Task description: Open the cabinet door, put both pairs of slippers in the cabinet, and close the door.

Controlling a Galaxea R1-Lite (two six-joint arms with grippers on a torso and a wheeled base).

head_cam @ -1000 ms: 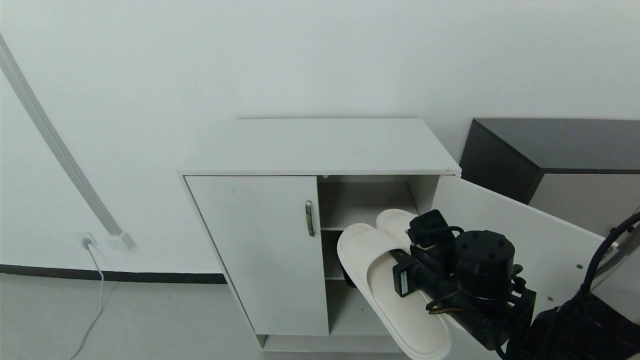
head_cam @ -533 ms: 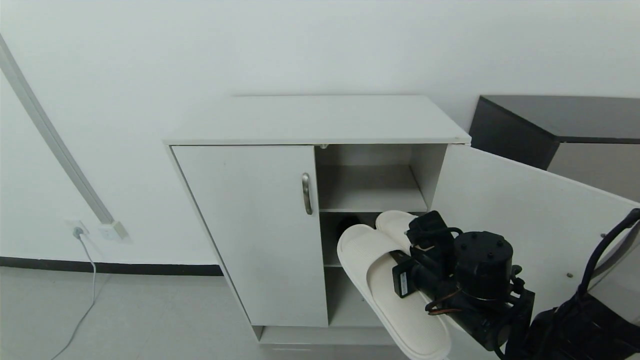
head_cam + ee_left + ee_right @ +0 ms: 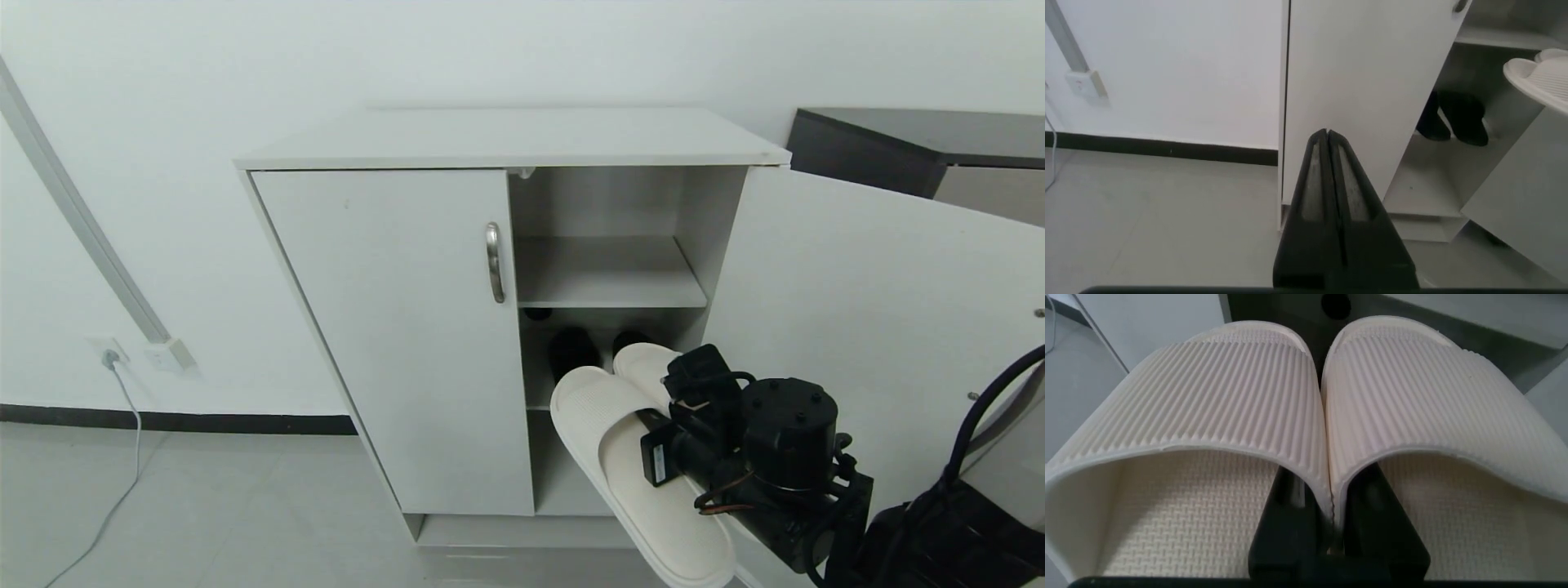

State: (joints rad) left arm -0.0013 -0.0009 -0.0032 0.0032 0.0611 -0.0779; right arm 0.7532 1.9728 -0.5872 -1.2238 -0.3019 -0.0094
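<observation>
Right end effector (image 3: 1327,527) pinching white slippers (image 3: 1241,400) (before open cabinet (image 3: 514,135)), left end effector (image 3: 1328,188) pressed together, empty

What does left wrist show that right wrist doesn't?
Left wrist, not right: left gripper, jaws shut and empty; wall socket; baseboard; black slippers, recognisable on a shelf of the cabinet. Right wrist, not left: right gripper, jaws clamped on the inner walls of the white slippers, ribbed uppers facing the camera. Both: the white slippers, just a toe in the left wrist view, and the cabinet's interior.
</observation>
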